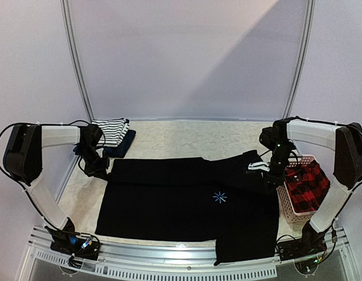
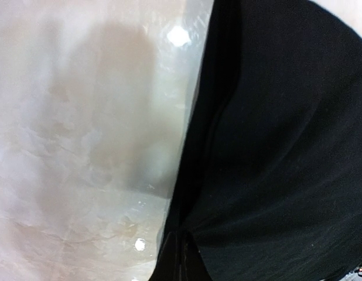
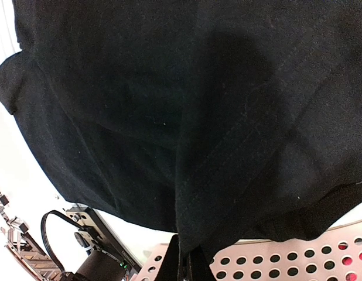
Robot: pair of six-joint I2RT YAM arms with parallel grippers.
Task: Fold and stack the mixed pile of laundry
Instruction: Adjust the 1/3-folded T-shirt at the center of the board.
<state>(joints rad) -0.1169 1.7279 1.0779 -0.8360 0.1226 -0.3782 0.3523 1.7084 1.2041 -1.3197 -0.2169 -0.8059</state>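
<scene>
A large black shirt [image 1: 169, 199] with a small blue star mark [image 1: 219, 197] lies spread across the table, one corner hanging over the near edge. My left gripper [image 1: 101, 168] is shut on its far left corner; in the left wrist view the gripper [image 2: 180, 237] pinches the black cloth [image 2: 275, 146]. My right gripper [image 1: 270, 175] is shut on the shirt's right side, and in the right wrist view the gripper [image 3: 187, 246] is shut with black fabric [image 3: 169, 88] draped over it. A striped tank top [image 1: 111, 132] lies folded on a navy piece [image 1: 127, 143] at the back left. The red-black plaid shirt [image 1: 307, 184] fills the basket.
A pink slotted basket [image 1: 289, 206] stands at the right edge, just beside my right gripper, and its rim [image 3: 298, 257] shows under the cloth. The pale marbled table top [image 1: 181, 137] shows behind the shirt. A metal rail [image 1: 169, 257] runs along the near edge.
</scene>
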